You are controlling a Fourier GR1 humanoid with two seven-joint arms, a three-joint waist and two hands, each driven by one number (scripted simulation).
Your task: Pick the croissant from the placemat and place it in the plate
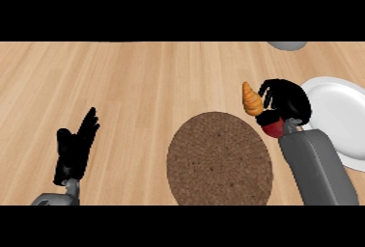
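Head view: my right hand (287, 100) sits just past the far right edge of the round woven placemat (219, 159), its fingers curled round the croissant (249, 100). The croissant is therefore off the placemat and held on the hand's placemat side, standing roughly upright with one pointed tip aimed away from me. I judge the grip is taken from the side so that the pastry projects clear of the palm and can be released without the fingers dragging it. The white plate (335, 111) lies to the right of the placemat, and my hand is between the two, overlapping the plate's near rim in this view. How high the croissant hangs above the counter (128, 82) cannot be read from this steep angle. The pick step appears done, and the transfer to the plate remains. The next move calls for a short travel away from the placemat, toward the plate's middle. The plate's bare surface offers ample room, though its right side runs out of the view. My left hand (75, 149) rests to the left of the placemat, well apart, fingers straight, and obstructs nothing. A grey object (287, 45), only partly visible, lies far beyond the placemat and outside the travel path.
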